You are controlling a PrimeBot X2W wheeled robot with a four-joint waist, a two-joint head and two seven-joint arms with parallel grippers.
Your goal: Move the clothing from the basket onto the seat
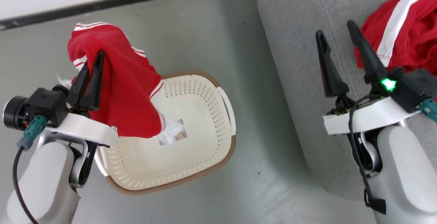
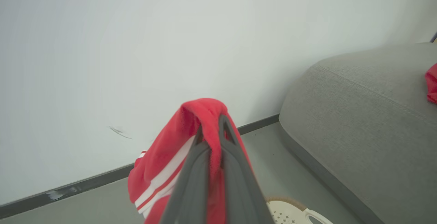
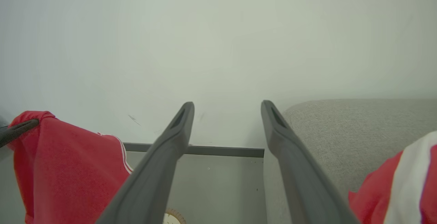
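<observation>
The left gripper [image 1: 93,59] is clamped shut on a red garment [image 1: 126,91] with white stripes. It holds the garment in the air above the left end of the cream basket [image 1: 191,155], the lower hem hanging over the inside (a barcode label [image 1: 172,135] shows on the bottom). The right gripper [image 1: 335,28], fingers spread wide and empty, hovers over the grey seat [image 1: 300,63], close beside a second red garment [image 1: 413,43] lying there. A strip of bare grey floor [image 1: 252,97] separates the basket's brown rim from the seat's rounded edge.
</observation>
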